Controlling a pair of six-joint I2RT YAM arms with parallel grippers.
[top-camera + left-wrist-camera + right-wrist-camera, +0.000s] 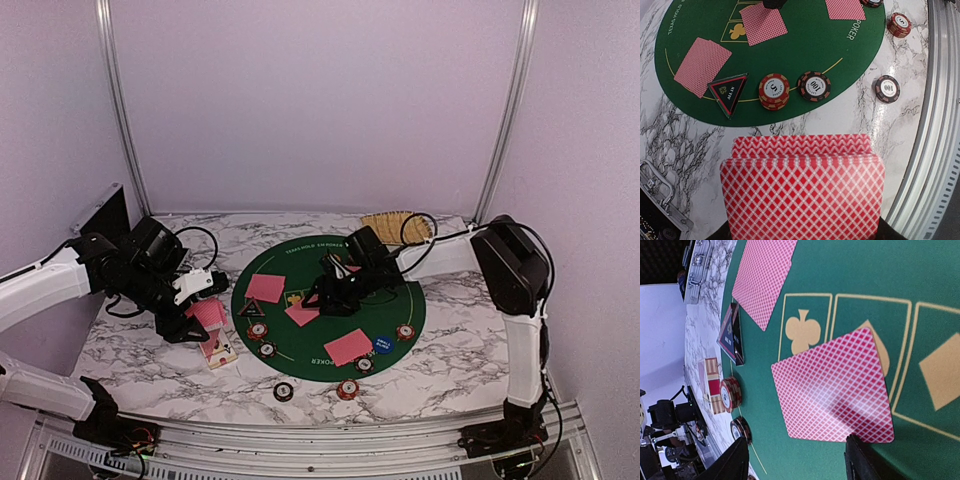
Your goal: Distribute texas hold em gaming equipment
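Observation:
My left gripper (195, 318) is shut on a deck of red-backed cards (802, 195), held just off the left rim of the green mat (415, 290). Cards lie face down at four spots on the mat (265, 288) (300, 313) (347, 346). My right gripper (797, 465) hovers open low over the middle card (832, 385), its fingers (865, 462) at that card's near edge. The black triangle button (729, 92), a red-and-white chip stack (774, 91) and a dark chip (814, 86) sit along the mat's left front. A blue button (382, 343) lies near the front card.
More chips lie at the mat's front (365, 364) (405, 331), and two on the marble off the mat (284, 391) (347, 388). A pale card-sized item (218, 350) lies under my left gripper. A tan woven tray (395, 225) is at the back. A metal case (655, 180) stands left.

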